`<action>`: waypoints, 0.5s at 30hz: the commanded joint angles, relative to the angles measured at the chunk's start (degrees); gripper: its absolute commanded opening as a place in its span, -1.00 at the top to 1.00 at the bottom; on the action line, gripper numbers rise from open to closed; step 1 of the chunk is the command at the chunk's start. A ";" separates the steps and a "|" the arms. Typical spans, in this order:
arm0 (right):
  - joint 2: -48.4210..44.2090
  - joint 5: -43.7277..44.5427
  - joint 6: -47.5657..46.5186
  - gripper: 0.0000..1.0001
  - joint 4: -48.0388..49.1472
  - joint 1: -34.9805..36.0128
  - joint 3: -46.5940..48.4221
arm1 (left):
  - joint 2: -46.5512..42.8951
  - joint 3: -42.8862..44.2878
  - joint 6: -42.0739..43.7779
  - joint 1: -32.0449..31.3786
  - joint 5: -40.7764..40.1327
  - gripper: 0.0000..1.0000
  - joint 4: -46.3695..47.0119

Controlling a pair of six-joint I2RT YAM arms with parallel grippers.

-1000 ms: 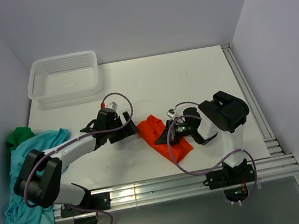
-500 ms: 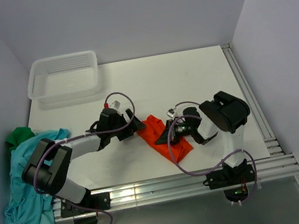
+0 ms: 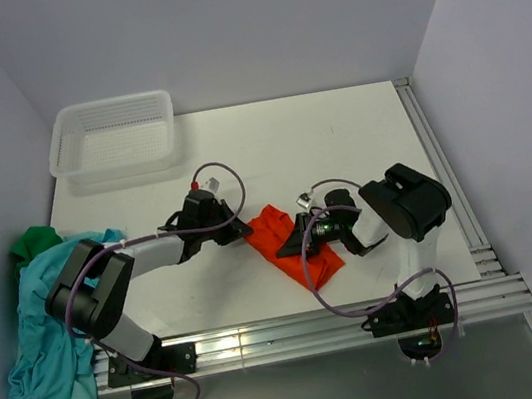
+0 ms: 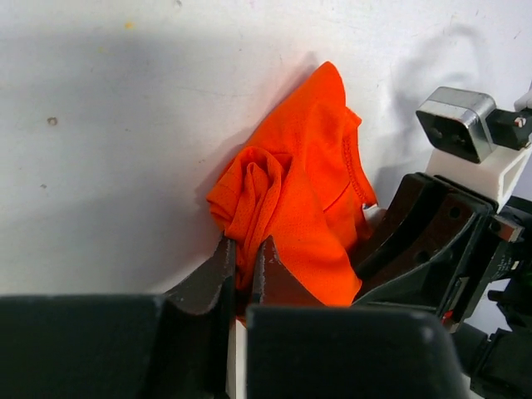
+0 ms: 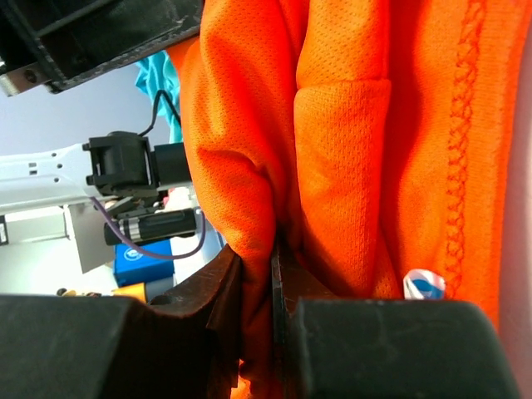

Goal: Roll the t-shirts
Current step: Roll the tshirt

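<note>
Bright orange-red cloth t-shirt (image 3: 289, 243) bunched on white worktop (image 3: 336, 128), well apart from white plastic mesh basket (image 3: 114, 132), nearer the arms. Left end effector (image 4: 245, 259) pinches its basket-side fold, right end effector (image 5: 258, 266) pinches the far side. Likely mid-roll; next, open right end effector and regrip cloth

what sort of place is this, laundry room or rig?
Looks like a lab test cell, not a home: plain walls boxing in a white table, aluminium rails at its edge, loose t-shirts and a basket.

We saw bright, even light on the table (image 3: 337, 138), a soft shadow beside the orange shirt (image 4: 307, 191), and blurred wrist-view foregrounds.
</note>
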 commanded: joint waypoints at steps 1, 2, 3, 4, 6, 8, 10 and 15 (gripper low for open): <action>-1.36 6.75 -6.18 0.71 -10.85 -0.36 -0.16 | -0.60 3.95 3.38 -0.25 -3.16 0.99 -4.46; -2.15 7.19 -6.97 0.61 -12.35 -0.36 0.28 | -0.77 4.48 3.91 -0.25 -3.95 0.99 -6.65; -3.99 7.80 -8.71 0.40 -13.93 -0.36 0.54 | -0.69 5.87 4.52 -0.25 -4.31 0.99 -7.71; -5.14 9.11 -9.69 0.31 -17.43 -0.36 0.81 | -0.51 6.67 5.75 -0.25 -4.66 0.99 -9.20; -8.99 11.14 -12.84 0.11 -21.66 -0.19 1.77 | -0.07 8.95 6.81 -0.34 -6.24 0.99 -12.10; -11.90 14.57 -14.96 0.02 -28.43 -0.01 2.82 | 0.89 10.10 7.96 -0.51 -6.77 0.99 -14.92; -16.65 16.85 -17.60 -0.07 -34.04 0.51 3.18 | 1.68 11.42 8.66 -0.60 -7.82 0.99 -16.77; -28.93 25.11 -21.99 -0.31 -47.31 2.36 4.50 | 2.56 12.48 9.36 -0.69 -8.27 0.99 -17.83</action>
